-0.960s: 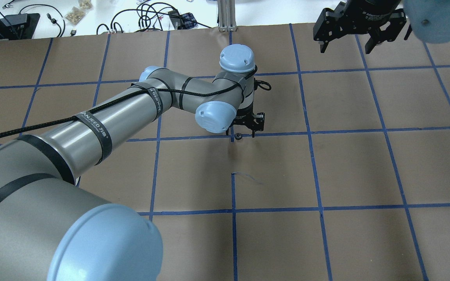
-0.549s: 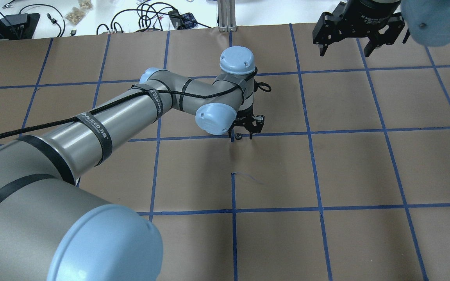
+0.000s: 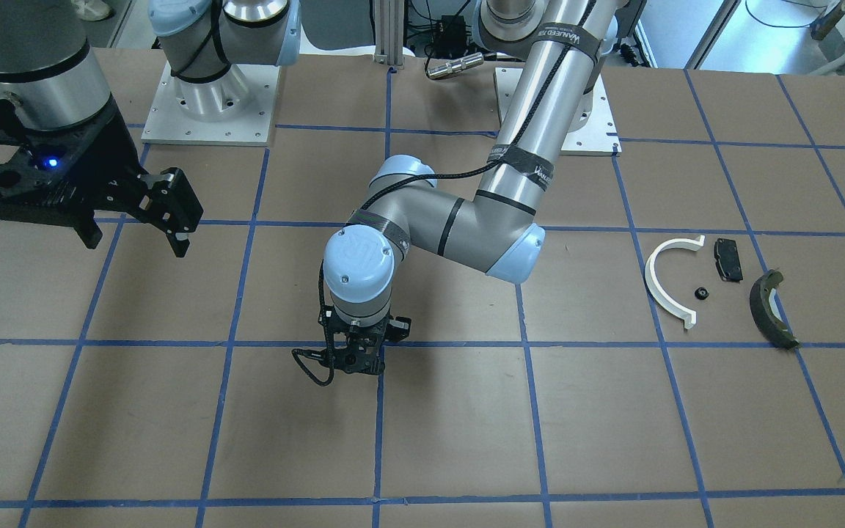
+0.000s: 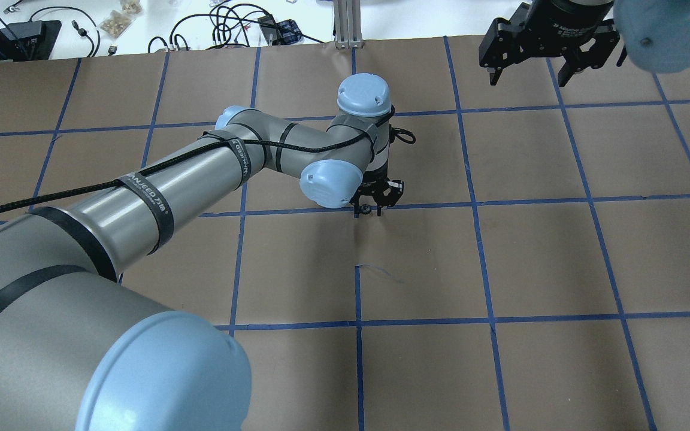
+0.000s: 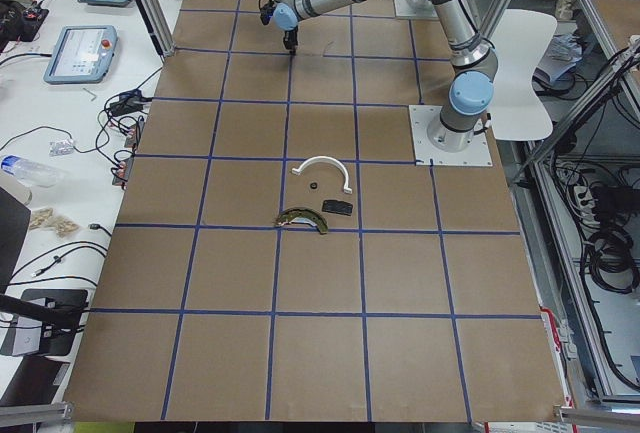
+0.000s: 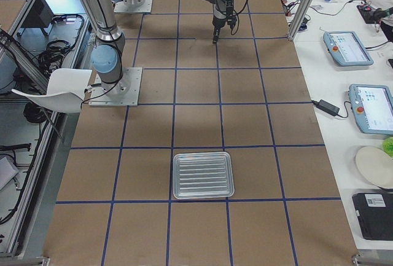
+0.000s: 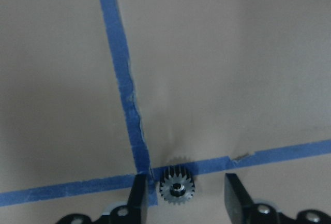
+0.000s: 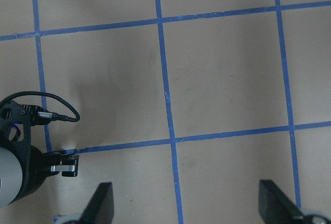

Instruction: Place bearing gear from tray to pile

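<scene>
The bearing gear [image 7: 177,187], small, toothed and metal, lies flat on the brown table paper at a crossing of blue tape lines. My left gripper [image 7: 184,183] is low over it, open, with one finger on each side of the gear and a gap to each. The overhead view shows the gripper [image 4: 371,208] over the gear [image 4: 368,209]. The pile lies far off on my left: a white half-ring [image 3: 668,290], a black pad [image 3: 728,259], an olive curved shoe [image 3: 771,308] and a small black part [image 3: 701,293]. My right gripper [image 3: 136,229] hangs open and empty above the table.
The metal tray [image 6: 203,175] sits on my right side of the table and looks empty. The left arm's elbow and forearm [image 3: 459,227] stretch over the table's middle. A cable loop [image 3: 312,363] hangs from the left wrist.
My left gripper has sunk lower around the gear and its fingers have drawn closer to it. The right gripper has stayed about where it was.
</scene>
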